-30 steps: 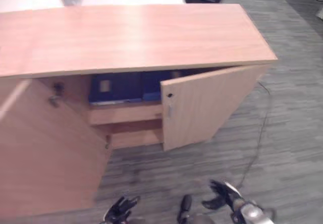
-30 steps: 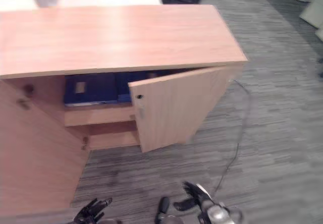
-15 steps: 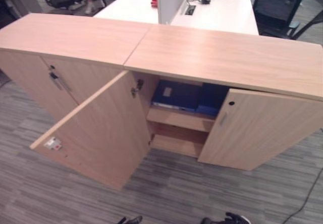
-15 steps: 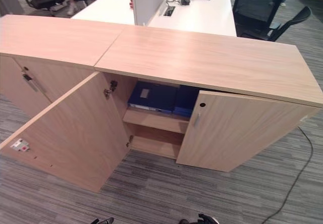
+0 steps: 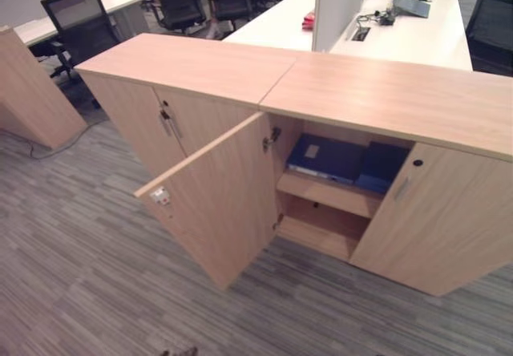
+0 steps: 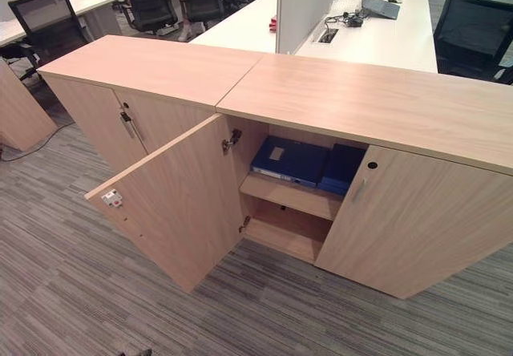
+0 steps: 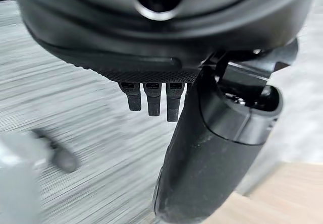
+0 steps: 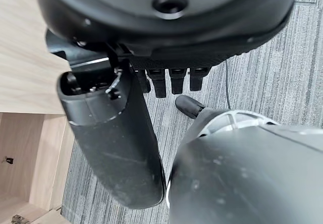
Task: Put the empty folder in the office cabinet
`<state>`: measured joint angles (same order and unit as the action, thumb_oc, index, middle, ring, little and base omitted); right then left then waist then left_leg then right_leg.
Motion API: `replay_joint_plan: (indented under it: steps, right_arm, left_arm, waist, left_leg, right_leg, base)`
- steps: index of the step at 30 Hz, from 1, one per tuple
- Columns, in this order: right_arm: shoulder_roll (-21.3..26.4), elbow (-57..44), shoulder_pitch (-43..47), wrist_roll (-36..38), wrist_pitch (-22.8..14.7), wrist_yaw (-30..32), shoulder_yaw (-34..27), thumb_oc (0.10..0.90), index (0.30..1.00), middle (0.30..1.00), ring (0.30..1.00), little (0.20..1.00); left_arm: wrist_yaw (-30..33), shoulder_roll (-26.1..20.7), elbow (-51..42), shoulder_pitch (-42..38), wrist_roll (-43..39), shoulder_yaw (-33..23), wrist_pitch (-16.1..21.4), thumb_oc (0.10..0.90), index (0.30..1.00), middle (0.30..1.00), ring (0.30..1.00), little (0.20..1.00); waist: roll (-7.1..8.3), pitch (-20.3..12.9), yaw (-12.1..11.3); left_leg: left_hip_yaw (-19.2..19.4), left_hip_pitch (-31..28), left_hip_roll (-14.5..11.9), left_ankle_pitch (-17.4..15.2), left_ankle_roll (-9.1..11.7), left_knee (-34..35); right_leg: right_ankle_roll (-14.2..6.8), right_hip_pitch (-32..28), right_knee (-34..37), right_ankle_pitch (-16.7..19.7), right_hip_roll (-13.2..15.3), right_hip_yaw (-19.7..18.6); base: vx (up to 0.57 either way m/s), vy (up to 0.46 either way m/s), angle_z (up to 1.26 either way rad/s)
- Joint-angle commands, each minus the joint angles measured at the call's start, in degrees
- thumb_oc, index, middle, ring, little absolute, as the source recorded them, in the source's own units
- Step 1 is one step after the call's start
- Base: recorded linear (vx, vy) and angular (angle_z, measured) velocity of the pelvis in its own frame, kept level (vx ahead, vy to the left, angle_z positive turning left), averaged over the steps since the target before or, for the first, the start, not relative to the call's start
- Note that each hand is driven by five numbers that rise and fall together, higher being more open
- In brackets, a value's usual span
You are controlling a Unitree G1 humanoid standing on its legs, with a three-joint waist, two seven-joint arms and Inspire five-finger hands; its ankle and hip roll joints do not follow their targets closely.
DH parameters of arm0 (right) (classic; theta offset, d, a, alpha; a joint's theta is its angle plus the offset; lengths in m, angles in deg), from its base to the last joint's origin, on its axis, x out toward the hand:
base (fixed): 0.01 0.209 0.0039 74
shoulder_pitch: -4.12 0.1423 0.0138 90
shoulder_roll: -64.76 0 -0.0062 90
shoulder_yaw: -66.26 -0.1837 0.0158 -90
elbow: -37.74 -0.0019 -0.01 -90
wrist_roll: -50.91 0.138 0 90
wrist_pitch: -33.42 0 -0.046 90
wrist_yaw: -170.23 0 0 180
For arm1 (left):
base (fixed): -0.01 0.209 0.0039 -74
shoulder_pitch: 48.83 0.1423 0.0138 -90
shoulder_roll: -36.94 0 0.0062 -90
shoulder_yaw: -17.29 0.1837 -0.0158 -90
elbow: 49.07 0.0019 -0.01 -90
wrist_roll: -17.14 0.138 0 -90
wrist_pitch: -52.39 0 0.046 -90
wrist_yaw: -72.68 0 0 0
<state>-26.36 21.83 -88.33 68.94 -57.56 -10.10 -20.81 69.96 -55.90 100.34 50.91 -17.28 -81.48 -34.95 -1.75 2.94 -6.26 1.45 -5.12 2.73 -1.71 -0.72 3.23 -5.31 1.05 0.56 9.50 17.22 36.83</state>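
Office carpet ahead: your cabinet (image 6: pixel 337 99) stands open, blue folder (image 6: pixel 290 160) lying on its upper shelf (image 6: pixel 292 196). Left robot hand (image 7: pixel 212 148) and right robot hand (image 8: pixel 113 143) hang released, empty. Placement looks done.

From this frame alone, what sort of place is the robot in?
Most likely an open-plan office: low wooden cabinets with blue folders on a shelf, long white desks with a divider screen, black office chairs and grey carpet.
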Motion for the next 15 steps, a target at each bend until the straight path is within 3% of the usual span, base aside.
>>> replay_joint_plan:
  steps: [1,5,10,15]
  right_arm:
    - [1.46,0.57,-1.00,-2.73,0.19,-0.45,1.17,0.800,0.900,0.900,0.900,0.900]
    - [1.52,0.06,-2.72,-4.13,0.63,-1.94,1.94,0.800,0.900,0.900,0.900,0.900]
    - [1.24,-0.39,-3.26,-4.52,0.75,-2.51,2.40,0.800,0.900,0.900,0.900,0.900]
    - [1.43,-2.15,-3.71,-4.22,0.88,-3.45,3.61,0.800,0.900,0.900,0.900,0.900]
  left_arm:
    - [0.80,-8.52,-4.19,-5.20,7.02,-2.39,2.93,0.800,0.900,0.900,0.900,0.900]
    - [2.01,-17.41,-5.65,-7.82,15.28,-4.95,2.65,0.800,0.900,0.900,0.900,0.900]
    - [3.11,-20.86,-9.58,-10.09,18.77,-5.52,2.26,0.800,0.900,0.900,0.900,0.900]
    - [3.40,-25.16,-5.72,-15.98,16.99,-5.14,1.85,0.800,0.900,0.900,0.900,0.900]
  waist:
    - [1.22,-0.65,0.05]
    - [2.49,-0.88,1.27]
    - [3.51,-1.00,2.39]
    - [4.33,-1.18,3.94]
  left_leg:
    - [-0.20,3.10,0.27,-0.21,1.47,1.67]
    - [1.40,2.67,-0.22,-0.43,1.68,1.74]
    - [2.72,2.12,-0.64,-0.91,1.78,1.77]
    - [4.61,1.25,-1.02,-1.41,1.82,1.77]
  right_leg:
    - [-6.54,-0.84,0.78,0.12,2.68,-1.92]
    - [-6.79,-0.25,1.16,0.47,2.24,-3.22]
    - [-6.91,0.26,1.48,0.64,1.79,-4.57]
    - [-7.12,0.85,1.71,0.83,1.22,-6.26]
  base:
    - [0.02,-0.010,-0.05]
    - [0.01,-0.036,-0.15]
    - [0.01,-0.032,-0.24]
    - [0.01,-0.022,-0.24]
